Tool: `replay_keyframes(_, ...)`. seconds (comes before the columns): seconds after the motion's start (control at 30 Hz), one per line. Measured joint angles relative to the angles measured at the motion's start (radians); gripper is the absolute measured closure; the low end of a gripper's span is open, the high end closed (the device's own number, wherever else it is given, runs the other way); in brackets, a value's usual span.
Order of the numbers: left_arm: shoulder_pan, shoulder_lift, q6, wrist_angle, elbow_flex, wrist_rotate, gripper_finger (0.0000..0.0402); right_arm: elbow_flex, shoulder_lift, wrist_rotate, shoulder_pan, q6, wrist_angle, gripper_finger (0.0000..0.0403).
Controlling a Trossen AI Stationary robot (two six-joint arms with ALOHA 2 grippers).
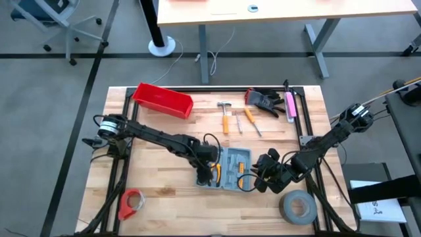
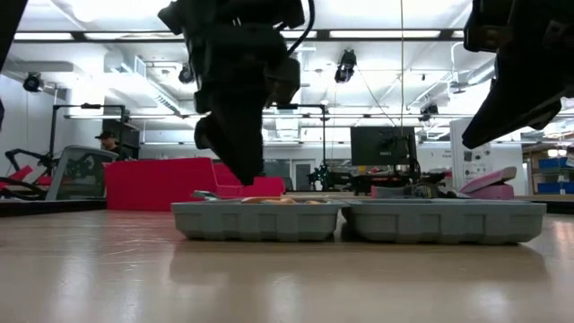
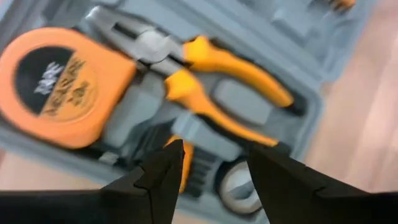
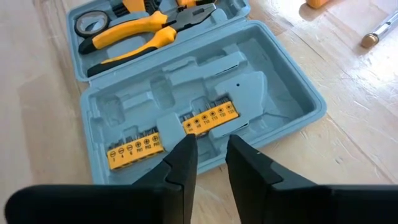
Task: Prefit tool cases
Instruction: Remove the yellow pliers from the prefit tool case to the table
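The grey-blue tool case (image 1: pixel 231 166) lies open and flat on the wooden table, both halves facing up (image 2: pixel 359 220). The half under my left gripper holds an orange tape measure (image 3: pixel 56 87) and yellow-handled pliers (image 3: pixel 217 68) in its recesses. The other half (image 4: pixel 205 93) holds two yellow bit strips (image 4: pixel 134 149). My left gripper (image 3: pixel 214 180) hangs open just above the filled half (image 2: pixel 244 175), pointing steeply down. My right gripper (image 4: pixel 211 155) hovers over the outer rim of the bit half (image 1: pixel 258 176), slanting down, a narrow gap between its fingers with nothing in it.
At the table's far side lie a red bin (image 1: pixel 161 99), a hammer (image 1: pixel 224 115), screwdrivers (image 1: pixel 250 122), black gloves (image 1: pixel 263 99) and a pink tool (image 1: pixel 289 105). A grey tape roll (image 1: pixel 297 207) sits near right, a red tape roll (image 1: pixel 131 203) near left.
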Motion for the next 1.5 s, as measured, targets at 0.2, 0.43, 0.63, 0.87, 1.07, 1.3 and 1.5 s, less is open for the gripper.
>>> replay_keyframes(0.2,-0.006,0.0,-0.043,0.087,0.0,0.004,0.0216,0.0,0.0,0.017,0.0,0.0,0.005,0.0332)
replay_keyframes(0.43,-0.007,0.0,0.026,0.157,0.0,-0.005,0.0225,0.0,0.0,0.023,0.0,-0.002,0.007,0.0346)
replay_keyframes(0.63,-0.006,0.0,-0.07,0.161,0.0,0.015,0.0241,0.0,0.0,0.023,0.0,-0.007,0.007,0.0351)
replay_keyframes(0.87,-0.005,0.0,-0.206,0.113,0.0,0.0,0.0253,0.0,0.0,0.025,0.0,-0.017,0.007,0.0339)
replay_keyframes(1.07,-0.007,0.0,-0.184,-0.001,0.045,-0.054,0.0261,0.0,0.0,0.031,0.0,-0.025,0.007,0.0332)
replay_keyframes(1.3,-0.024,-0.002,-0.102,-0.106,0.198,-0.116,0.0266,0.0,0.0,0.049,0.0,-0.018,0.007,0.0343)
replay_keyframes(1.5,-0.025,-0.002,-0.11,-0.116,0.208,-0.115,0.0265,0.0,0.0,0.048,0.0,-0.015,0.008,0.035)
